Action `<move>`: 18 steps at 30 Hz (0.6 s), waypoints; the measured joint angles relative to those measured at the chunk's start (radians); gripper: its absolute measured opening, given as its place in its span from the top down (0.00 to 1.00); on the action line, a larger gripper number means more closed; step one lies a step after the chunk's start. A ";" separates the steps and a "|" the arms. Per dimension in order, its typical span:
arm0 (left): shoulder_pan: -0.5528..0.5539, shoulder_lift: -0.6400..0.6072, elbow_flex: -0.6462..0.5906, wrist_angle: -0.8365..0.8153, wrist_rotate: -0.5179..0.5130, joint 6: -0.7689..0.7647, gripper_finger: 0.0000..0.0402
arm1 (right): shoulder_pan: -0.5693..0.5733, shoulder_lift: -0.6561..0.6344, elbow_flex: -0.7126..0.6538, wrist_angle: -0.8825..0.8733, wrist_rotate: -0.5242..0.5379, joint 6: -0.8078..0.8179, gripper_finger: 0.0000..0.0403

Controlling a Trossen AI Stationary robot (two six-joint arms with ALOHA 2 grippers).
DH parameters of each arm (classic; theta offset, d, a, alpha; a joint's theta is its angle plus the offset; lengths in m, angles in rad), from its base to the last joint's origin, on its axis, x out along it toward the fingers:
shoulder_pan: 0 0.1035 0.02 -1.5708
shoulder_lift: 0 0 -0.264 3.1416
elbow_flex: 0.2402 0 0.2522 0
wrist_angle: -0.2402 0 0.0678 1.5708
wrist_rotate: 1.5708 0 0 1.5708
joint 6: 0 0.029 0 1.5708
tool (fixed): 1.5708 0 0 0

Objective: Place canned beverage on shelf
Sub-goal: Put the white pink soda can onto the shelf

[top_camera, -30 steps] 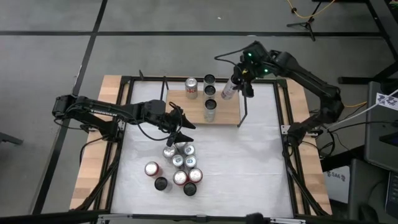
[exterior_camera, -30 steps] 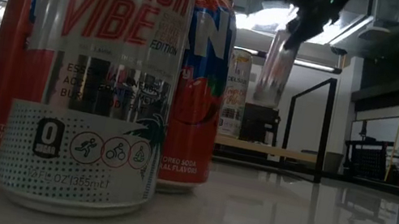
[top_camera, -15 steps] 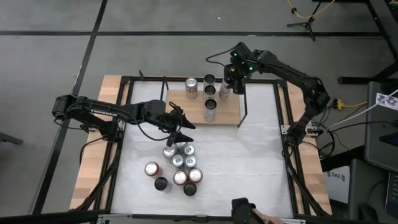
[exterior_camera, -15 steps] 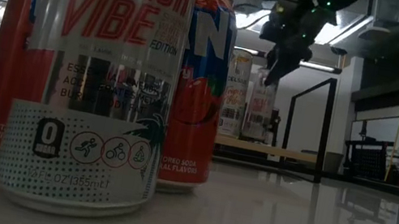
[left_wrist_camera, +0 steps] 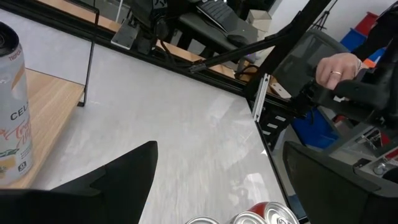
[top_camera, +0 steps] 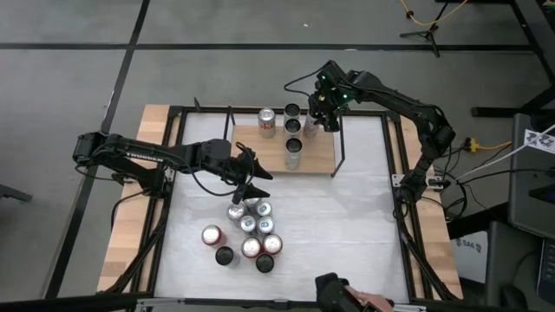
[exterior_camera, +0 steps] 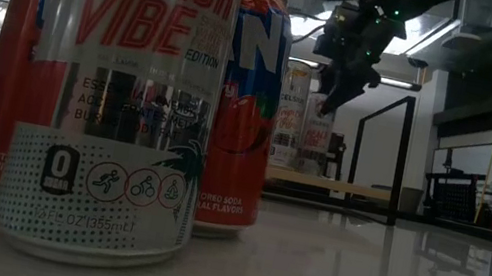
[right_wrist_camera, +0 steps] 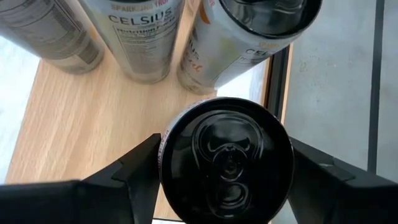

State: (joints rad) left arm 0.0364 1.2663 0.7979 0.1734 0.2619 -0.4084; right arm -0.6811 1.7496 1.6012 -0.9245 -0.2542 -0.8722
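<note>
My right gripper [top_camera: 323, 108] is shut on a slim black-topped can [right_wrist_camera: 227, 162] over the far right part of the shelf [top_camera: 316, 156], a light-wood board with black rod uprights. The can [exterior_camera: 315, 135] is upright, its base down at the board, beside several cans [top_camera: 292, 130] that stand on the shelf. My left gripper [top_camera: 251, 178] hangs open with nothing between its fingers, just beyond the far side of a cluster of cans [top_camera: 247, 230] on the white tabletop. My right gripper pinches the can's upper side wall [right_wrist_camera: 165, 143], just below the top rim, between its two fingers. The fingers [right_wrist_camera: 124, 177] come slanting down from above. The can is upright, and in the low view its base looks level with the board; whether it rests there I cannot tell.
A black upright rod [top_camera: 338, 152] stands close to the held can on its right. Big cans [exterior_camera: 121, 96] fill the near left of the low view. A person's hand [left_wrist_camera: 339, 65] shows at the near edge of the table.
My right gripper has gone down and a little toward the table's left with the can. The can was tilted and high above the shelf; it now stands upright at board level next to the other cans.
</note>
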 joint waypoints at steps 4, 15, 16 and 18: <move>0.000 0.000 0.000 0.000 0.000 0.000 0.15 | 0.000 0.000 0.000 0.004 -0.012 0.000 0.34; 0.000 0.000 0.000 0.000 0.000 -0.001 0.15 | 0.000 0.000 0.000 0.010 -0.019 0.003 0.34; 0.000 0.000 0.000 0.000 0.000 0.000 0.15 | 0.000 0.000 0.000 0.010 -0.019 0.003 0.34; 0.000 0.000 0.000 0.000 0.000 -0.001 0.15 | 0.000 0.000 0.000 0.010 -0.018 0.003 0.34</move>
State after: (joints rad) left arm 0.0366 1.2663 0.7979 0.1734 0.2623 -0.4091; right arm -0.6811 1.7500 1.6012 -0.9150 -0.2726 -0.8692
